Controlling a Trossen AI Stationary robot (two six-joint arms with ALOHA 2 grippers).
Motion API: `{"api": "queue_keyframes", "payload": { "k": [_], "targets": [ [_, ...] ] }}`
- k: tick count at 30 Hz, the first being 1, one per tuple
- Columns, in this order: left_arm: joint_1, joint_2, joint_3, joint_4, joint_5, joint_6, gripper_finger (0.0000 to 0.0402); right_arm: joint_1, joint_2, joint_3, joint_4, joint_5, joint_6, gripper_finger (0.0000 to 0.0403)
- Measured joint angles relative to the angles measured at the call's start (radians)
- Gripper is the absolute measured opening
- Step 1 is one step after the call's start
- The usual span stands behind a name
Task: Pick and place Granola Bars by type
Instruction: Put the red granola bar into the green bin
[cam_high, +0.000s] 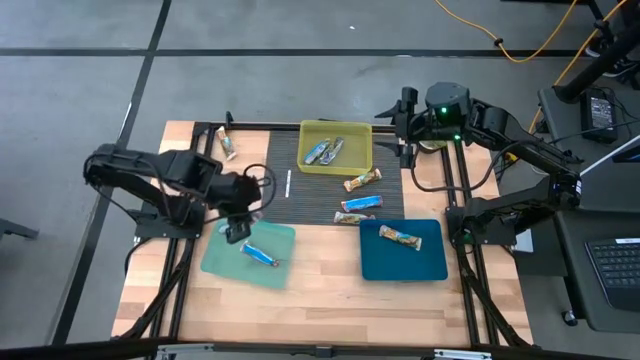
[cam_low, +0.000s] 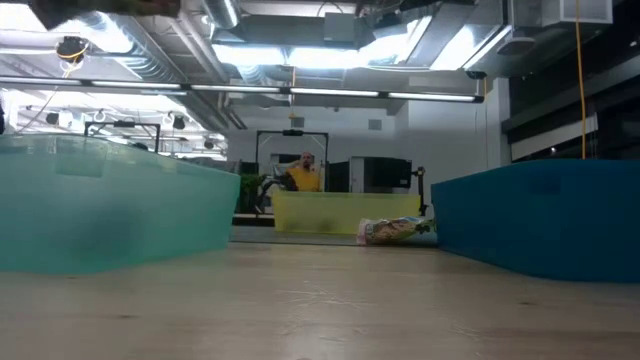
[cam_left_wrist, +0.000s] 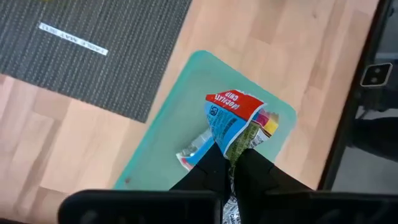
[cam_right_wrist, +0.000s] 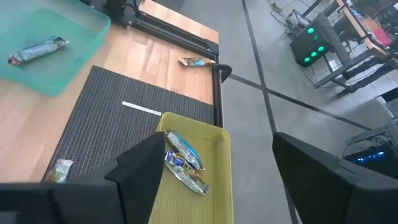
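The left gripper (cam_left_wrist: 233, 163) was clamped on a blue granola bar (cam_left_wrist: 231, 121) with a red end, held above the teal tray (cam_left_wrist: 177, 134). Another bar (cam_left_wrist: 194, 152) lay in the tray beneath it. A thin white label (cam_left_wrist: 73, 38) rested on the dark mat (cam_left_wrist: 93, 50).

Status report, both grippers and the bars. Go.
Left gripper shut on blue bar above teal tray. Right gripper open, waiting near yellow tray. Nothing in the way.

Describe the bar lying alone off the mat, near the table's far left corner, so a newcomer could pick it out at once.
Start at the yellow bin at the back of the dark mat. Go left past the thin white label and off the mat onto bare wood by the table frame. The granola bar there lies alone, in no bin.
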Motion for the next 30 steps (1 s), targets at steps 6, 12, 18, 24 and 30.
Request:
{"api": "queue_keyframes", "payload": {
  "k": [6, 12, 18, 24, 30],
  "targets": [
    [-0.088, 0.002, -0.002, -0.025, -0.098, -0.048, 0.0006, 0.0, 0.0, 0.0, 0.004, 0.0, 0.045, 0.0298],
    [-0.138, 0.023, -0.115, 0.051, -0.237, -0.069, 0.0009, 0.0, 0.0, 0.0, 0.003, 0.0, 0.052, 0.0298],
    [-0.165, 0.019, -0.36, 0.23, -0.149, -0.117, 0.0009, 0.0, 0.0, 0.0, 0.002, 0.0, 0.075, 0.0298],
    [-0.149, 0.018, -0.498, 0.268, -0.149, -0.206, 0.001, 0.0, 0.0, 0.0, 0.001, 0.0, 0.074, 0.0298],
    [-0.146, 0.018, -0.598, 0.385, -0.125, -0.213, 0.001, 0.0, 0.0, 0.0, 0.001, 0.0, 0.073, 0.0298]
  ]
}}
